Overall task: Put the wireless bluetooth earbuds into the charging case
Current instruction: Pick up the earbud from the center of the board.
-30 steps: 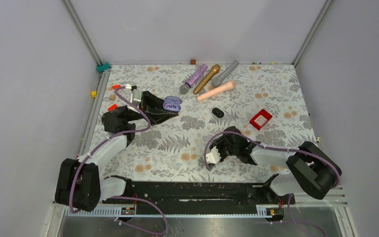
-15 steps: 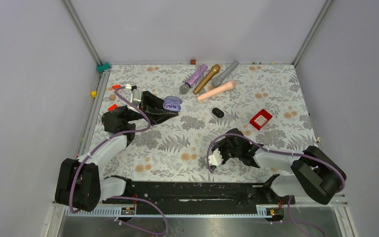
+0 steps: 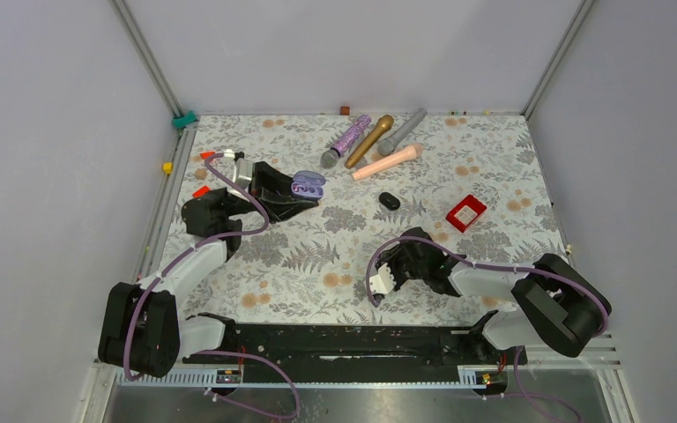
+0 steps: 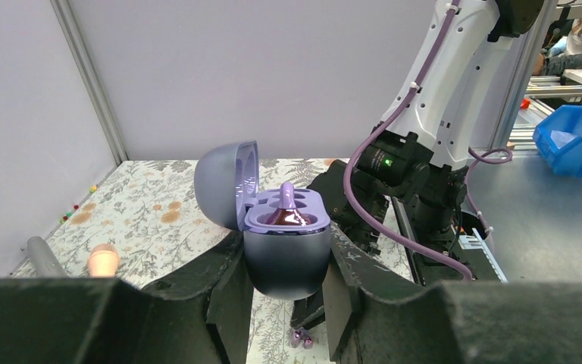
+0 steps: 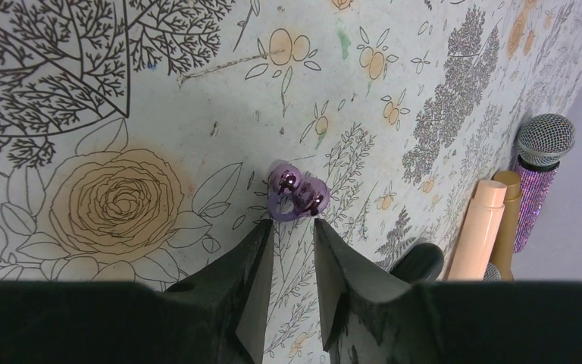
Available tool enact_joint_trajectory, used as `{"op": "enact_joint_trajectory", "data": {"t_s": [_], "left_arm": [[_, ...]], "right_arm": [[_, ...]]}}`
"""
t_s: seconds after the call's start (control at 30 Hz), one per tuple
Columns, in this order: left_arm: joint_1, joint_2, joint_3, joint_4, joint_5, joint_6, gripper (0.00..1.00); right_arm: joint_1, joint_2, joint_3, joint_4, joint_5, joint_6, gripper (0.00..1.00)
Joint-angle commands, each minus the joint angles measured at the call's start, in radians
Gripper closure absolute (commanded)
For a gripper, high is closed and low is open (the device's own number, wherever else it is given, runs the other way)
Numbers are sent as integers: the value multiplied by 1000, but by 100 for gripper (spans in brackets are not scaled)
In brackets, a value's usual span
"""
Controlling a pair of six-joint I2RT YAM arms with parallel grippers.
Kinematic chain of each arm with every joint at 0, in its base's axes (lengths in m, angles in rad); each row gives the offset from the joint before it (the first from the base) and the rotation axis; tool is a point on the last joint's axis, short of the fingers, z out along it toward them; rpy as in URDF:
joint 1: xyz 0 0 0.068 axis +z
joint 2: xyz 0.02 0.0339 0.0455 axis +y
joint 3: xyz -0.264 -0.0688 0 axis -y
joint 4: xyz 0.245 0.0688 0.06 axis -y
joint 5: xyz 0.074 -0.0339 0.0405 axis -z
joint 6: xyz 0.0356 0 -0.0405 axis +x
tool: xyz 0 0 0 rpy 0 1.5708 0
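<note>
- Left gripper clamps the open case, seated bud inside.
- Right gripper, slightly parted and empty, stops just short of loose bud; microphones at right edge.
- Only the wrist views show the loose bud.

My left fingers are matt black plastic, the case smooth and satiny. The bud is glossy, the cloth matt.

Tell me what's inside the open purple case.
One purple earbud stands in the purple case, clamped by the left tool. Its rim hides the well bottoms; the second well's contents cannot be told.
</note>
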Motion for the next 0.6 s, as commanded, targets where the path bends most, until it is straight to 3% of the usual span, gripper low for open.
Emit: {"op": "enact_joint_trajectory", "data": {"t_s": [0.0,0.57], "left_arm": [[5,5,48,58,7,-11,86],[5,7,47,58,6,-11,86]], "right_arm": [[1,7,6,-75,-31,-11,66],[13,-10,-9,-87,-69,-42,68]]}}
